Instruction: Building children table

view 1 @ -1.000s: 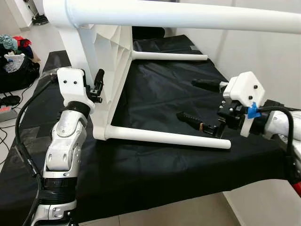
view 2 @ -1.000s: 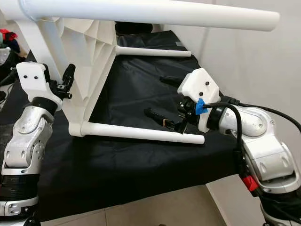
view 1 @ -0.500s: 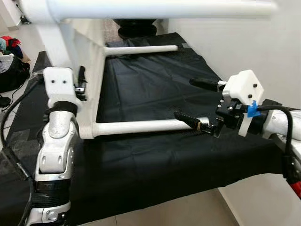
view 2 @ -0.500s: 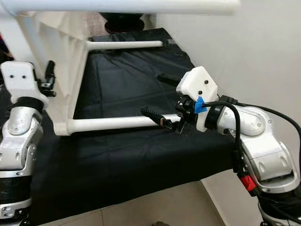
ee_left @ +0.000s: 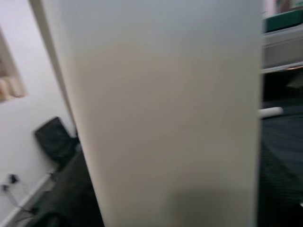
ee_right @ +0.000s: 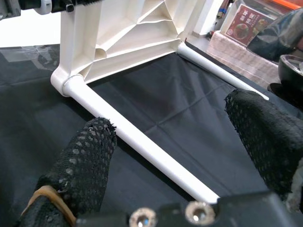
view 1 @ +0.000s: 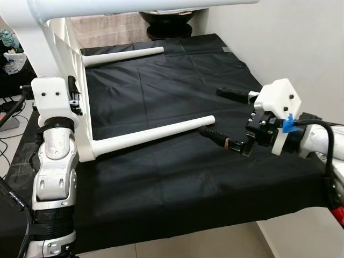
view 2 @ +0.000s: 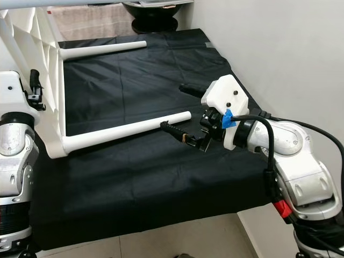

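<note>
on black tabletop (view 1: 177,172), white table (view 1: 64,64) tipped sideways; left end effector (view 2: 33,88) against its frame, grip unclear; right end effector (view 1: 226,121) spread beside leg (ee_right: 142,144).

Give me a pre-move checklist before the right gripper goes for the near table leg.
1. Right gripper open: ok, fingers spread wide apart.
2. Near leg lined up: ok, in the right wrist view it runs between the two fingers.
3. Gripper not touching the leg: ok, lower fingertip sits just off the leg's free end.
4. Table tipped on its side, near leg resting on the black cloth: ok.
5. Left gripper bracing the table frame: cannot tell, it is against the frame but its grip is hidden.
6. Leg seated in its corner socket: cannot tell.
</note>
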You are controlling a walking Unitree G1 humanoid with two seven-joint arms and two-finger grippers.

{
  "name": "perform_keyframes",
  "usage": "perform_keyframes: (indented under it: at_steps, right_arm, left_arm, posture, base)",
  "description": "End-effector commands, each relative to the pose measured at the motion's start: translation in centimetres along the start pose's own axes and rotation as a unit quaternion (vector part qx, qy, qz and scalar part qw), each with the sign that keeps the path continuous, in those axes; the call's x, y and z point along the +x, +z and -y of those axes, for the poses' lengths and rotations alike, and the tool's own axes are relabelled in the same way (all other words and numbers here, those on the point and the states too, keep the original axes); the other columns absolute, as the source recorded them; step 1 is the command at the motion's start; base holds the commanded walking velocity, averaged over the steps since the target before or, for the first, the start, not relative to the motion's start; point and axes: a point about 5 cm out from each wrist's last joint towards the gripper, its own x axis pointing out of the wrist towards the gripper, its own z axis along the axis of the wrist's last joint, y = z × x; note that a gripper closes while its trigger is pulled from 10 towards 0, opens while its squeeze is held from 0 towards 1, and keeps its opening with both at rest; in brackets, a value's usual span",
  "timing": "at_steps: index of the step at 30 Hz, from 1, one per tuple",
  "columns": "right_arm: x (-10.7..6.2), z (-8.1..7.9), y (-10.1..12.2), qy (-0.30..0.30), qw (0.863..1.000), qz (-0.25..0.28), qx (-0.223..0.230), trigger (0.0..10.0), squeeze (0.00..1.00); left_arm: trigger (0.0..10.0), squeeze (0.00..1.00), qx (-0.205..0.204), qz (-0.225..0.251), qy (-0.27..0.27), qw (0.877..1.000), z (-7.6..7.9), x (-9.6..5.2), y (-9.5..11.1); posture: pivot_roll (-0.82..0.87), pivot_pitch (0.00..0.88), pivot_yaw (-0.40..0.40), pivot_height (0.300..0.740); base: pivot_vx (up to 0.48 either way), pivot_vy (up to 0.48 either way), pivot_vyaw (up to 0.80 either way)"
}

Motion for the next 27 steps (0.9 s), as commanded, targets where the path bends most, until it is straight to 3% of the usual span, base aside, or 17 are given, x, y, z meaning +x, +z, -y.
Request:
perform_keyframes:
  at_steps: [1, 11, 17, 27]
  right_arm:
    - [0.2, -0.4, 0.6, 0.010, 1.000, 0.011, -0.003, 10.0, 0.00]
    - [0.1, -0.3, 0.3, 0.010, 1.000, 0.004, -0.002, 10.0, 0.00]
    - [0.0, -0.2, -0.1, 0.013, 1.000, -0.003, 0.000, 10.0, 0.00]
    - [0.4, -0.3, -0.5, 0.018, 1.000, -0.003, 0.002, 10.0, 0.00]
  left_arm:
    - [10.0, 1.00, -0.018, -0.005, -0.024, 1.000, 0.6, -0.3, -0.1]
    - [10.0, 1.00, -0.035, 0.005, -0.041, 0.999, 1.0, -1.1, 0.5]
    - [10.0, 1.00, -0.020, 0.032, -0.036, 0.999, 0.8, -3.2, 1.5]
    - [10.0, 1.00, 0.003, 0.026, -0.005, 1.000, -0.6, -5.0, 1.4]
  posture:
    - [-0.06, 0.107, 0.004, 0.740]
    - [-0.05, 0.110, 0.004, 0.740]
    - [-0.04, 0.109, -0.001, 0.740]
    - [-0.02, 0.105, -0.007, 0.740]
  base:
    - [0.000, 0.000, 0.00]
    - [0.000, 0.000, 0.00]
    - [0.000, 0.000, 0.00]
    - [0.000, 0.000, 0.00]
